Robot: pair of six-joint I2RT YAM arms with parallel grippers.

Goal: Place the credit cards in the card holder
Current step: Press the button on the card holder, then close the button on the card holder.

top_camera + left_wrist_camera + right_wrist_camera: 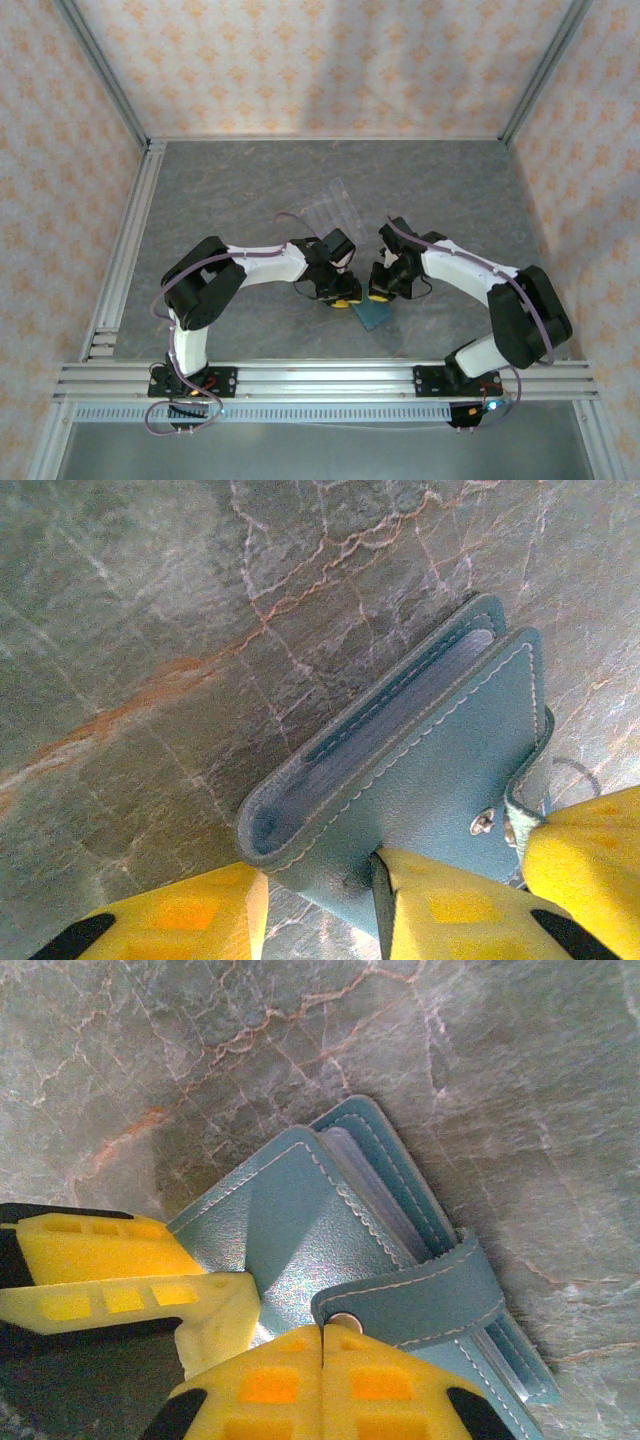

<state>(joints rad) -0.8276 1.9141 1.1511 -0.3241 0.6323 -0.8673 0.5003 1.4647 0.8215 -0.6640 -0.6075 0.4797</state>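
Note:
The teal card holder lies folded on the grey table between both arms. In the left wrist view its corner sits between the yellow fingers of my left gripper. One finger presses into the cover, the other sits at the spine. My right gripper is shut, its tips against the snap of the clasp strap, which wraps over the cover. In the top view the left gripper and right gripper meet over the holder. The credit cards are hidden.
A clear plastic rack lies on the table behind the grippers. Aluminium rails run along the left side and the near edge. Patterned walls enclose the table on three sides.

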